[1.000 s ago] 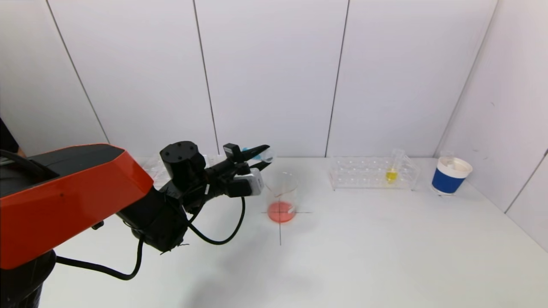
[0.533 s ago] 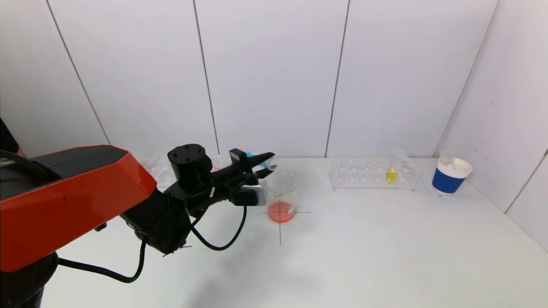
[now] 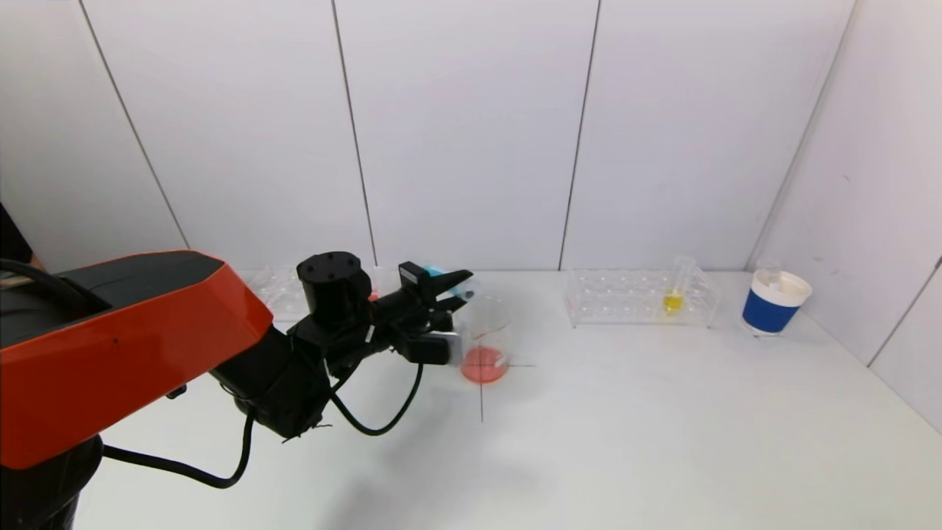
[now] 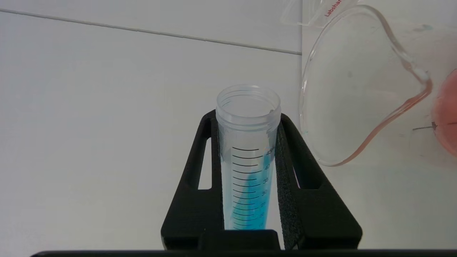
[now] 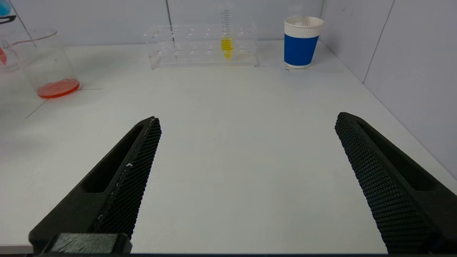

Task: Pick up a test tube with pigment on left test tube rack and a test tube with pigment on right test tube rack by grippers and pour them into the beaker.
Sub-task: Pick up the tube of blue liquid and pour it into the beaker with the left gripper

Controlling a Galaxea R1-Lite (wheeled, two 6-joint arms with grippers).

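Left tool (image 4: 248, 150) pinching a tube (image 4: 248, 142) of blue liquid, tipped close to level, open mouth just beside the near-left rim of the beaker (image 3: 484, 340) at mid-worktop (image 3: 625, 427). Blue still sitting low in the tube, short of the mouth — pour apparently not begun. Red liquid already lying in the beaker's bottom.

Main risk: mouth not yet over the opening. Tipping further from here would likely send blue down the outside of the glass or onto the worktop. Pushing in without lifting could knock the rim and slide or topple the light beaker, spilling the red. Smooth plastic between two pads — a twist during the tilt could let the tube slip.

Right tool (image 5: 246, 171) spread wide and empty, held level well above the near right of the worktop, well apart from everything. Second tube (image 3: 673, 298), with yellow liquid, standing upright in the right rack (image 3: 640, 298) at the far side, untouched. Blue paper cup (image 3: 773, 302) farther right near the wall, clear of the work. Left rack mostly hidden behind the arm.
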